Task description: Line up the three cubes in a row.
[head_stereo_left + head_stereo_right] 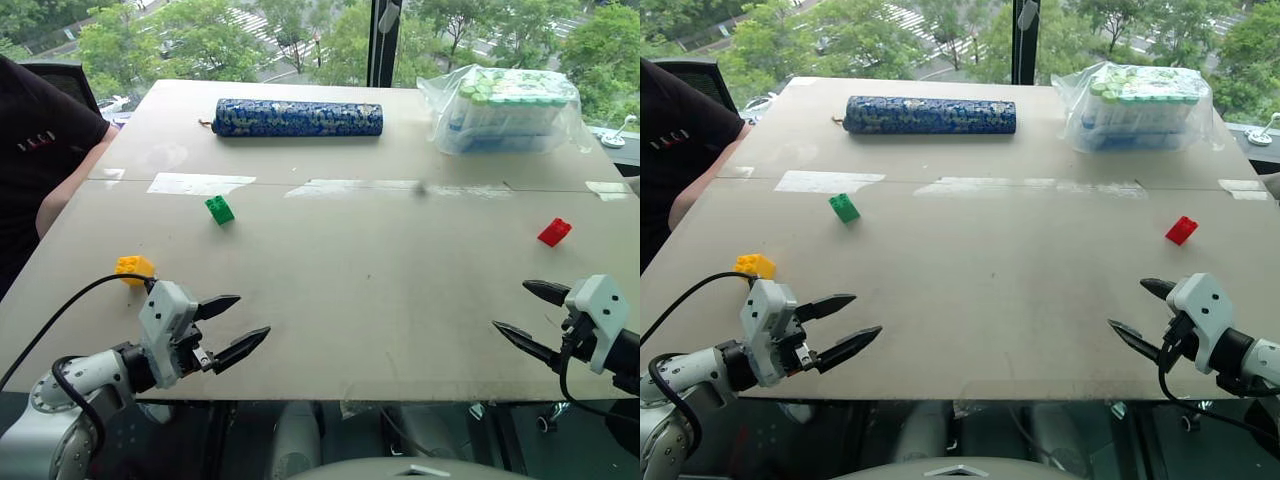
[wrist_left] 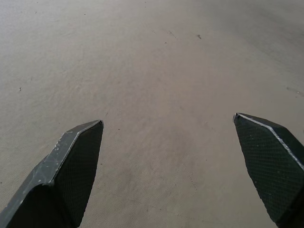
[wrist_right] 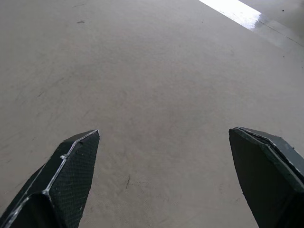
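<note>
Scattered: yellow cube (image 1: 134,267) at left edge, green cube (image 1: 220,210) upper left of centre, red cube (image 1: 554,232) far right. Probably light, rigid, slick; best pinched across flat sides. Left gripper (image 1: 240,325) and right gripper (image 1: 520,311) spread wide, holding nothing.

brick (image 1: 219,210) green | brick (image 1: 554,232) red | brick (image 1: 134,267) yellow | cylinder (image 1: 298,118) blue patterned

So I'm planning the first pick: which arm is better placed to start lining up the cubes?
Probably the right. Its open claw hovers close beside the red cube. The left claw, also open, has the yellow and green cubes on its side, a bit farther off.
</note>
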`<action>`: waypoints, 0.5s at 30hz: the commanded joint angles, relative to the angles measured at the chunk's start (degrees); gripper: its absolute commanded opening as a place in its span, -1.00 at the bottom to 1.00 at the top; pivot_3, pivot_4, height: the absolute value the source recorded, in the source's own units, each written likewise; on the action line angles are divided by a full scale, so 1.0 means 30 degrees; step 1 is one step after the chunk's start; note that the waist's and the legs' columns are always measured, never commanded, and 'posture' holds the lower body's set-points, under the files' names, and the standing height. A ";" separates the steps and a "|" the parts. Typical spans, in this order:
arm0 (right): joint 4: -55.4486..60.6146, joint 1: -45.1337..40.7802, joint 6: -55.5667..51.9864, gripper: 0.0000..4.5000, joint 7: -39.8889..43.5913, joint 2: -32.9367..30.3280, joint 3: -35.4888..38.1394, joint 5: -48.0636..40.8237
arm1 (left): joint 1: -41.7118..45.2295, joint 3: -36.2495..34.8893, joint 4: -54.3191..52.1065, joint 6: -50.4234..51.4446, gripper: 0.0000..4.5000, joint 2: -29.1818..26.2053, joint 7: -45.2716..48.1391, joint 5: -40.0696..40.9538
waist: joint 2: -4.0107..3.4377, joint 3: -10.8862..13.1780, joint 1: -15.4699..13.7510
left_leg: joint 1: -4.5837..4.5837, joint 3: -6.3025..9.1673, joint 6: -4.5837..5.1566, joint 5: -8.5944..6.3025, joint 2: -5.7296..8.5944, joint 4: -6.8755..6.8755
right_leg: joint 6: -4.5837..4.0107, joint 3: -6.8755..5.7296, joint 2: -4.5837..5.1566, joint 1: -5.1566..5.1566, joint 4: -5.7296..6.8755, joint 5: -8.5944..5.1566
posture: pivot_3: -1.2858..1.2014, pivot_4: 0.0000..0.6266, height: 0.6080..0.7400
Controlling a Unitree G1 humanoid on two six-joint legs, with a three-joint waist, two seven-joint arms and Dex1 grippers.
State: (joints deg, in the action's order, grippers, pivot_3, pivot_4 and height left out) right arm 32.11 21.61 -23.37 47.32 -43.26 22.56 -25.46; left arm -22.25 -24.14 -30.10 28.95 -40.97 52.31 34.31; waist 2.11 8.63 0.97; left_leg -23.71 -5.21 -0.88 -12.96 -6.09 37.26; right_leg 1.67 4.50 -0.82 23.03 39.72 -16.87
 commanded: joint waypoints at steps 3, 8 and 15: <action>0.0978 -0.1602 -0.0367 1.00 -0.3619 0.2031 0.0418 0.0285 | 0.2904 0.1961 -0.1160 0.0915 1.00 0.0650 -0.1871 0.0547 | -0.0004 -0.0004 -0.0123 | -0.0007 0.0044 -0.0001 0.0001 0.0001 0.0011 | -0.0002 -0.0041 -0.0001 -0.0004 0.0004 -0.0001 | 0.03 -0.52 1.00; 0.1659 -0.6818 -0.7787 1.00 -0.9319 0.2442 -0.1424 0.2177 | 0.6930 0.5221 -0.1983 0.1842 1.00 0.1261 -0.3103 0.0202 | -0.0005 -0.0033 0.0126 | 0.0013 0.0021 -0.0001 0.0004 0.0014 0.0045 | 0.0008 0.0003 0.0004 -0.0036 0.0015 0.0012 | 0.03 -0.52 1.00; -0.3772 -1.4757 -1.4473 1.00 -1.5436 0.4892 -0.0618 0.4489 | 1.1563 0.8895 -0.1454 0.2247 1.00 0.1980 -0.3499 -0.0585 | -0.0019 -0.0039 -0.0041 | -0.0041 0.0038 -0.0004 0.0006 0.0026 -0.0027 | 0.0018 0.0010 -0.0028 0.0025 0.0013 0.0025 | 0.03 -0.52 1.00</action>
State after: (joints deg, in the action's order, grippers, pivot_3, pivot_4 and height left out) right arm 23.54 -19.33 -63.46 5.95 -29.59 17.51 -14.47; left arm 10.20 1.31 -34.02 35.94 -35.60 42.10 32.86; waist 2.05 8.51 0.84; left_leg -23.87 -5.09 -0.90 -12.94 -6.01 37.18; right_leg 1.72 4.55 -0.91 23.15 39.76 -16.80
